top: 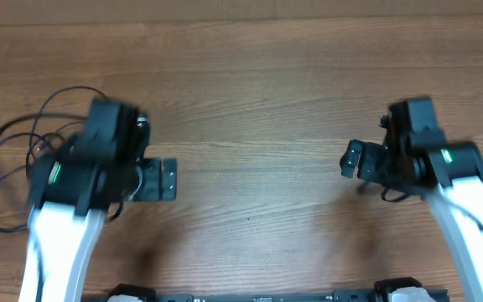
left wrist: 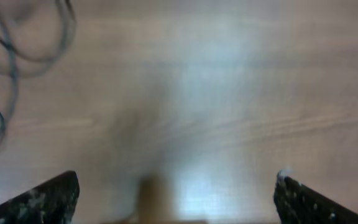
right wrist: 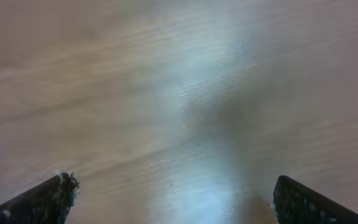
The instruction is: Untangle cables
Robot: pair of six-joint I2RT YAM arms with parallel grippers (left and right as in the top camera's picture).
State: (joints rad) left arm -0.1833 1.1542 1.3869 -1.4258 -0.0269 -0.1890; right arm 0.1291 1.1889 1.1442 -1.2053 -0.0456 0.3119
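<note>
The left gripper and right gripper hang spread wide, both empty. The cables look light and limp; better to pinch one loose outer loop.

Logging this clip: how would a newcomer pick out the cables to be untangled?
On the wooden table, look at the left side, just beyond the left arm. The cables lie there in loose loops, thin black cords far slimmer than either arm.

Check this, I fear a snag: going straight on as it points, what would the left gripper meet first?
Probably the bare table; the cables lie off to one side of the left gripper, outside its line.
</note>
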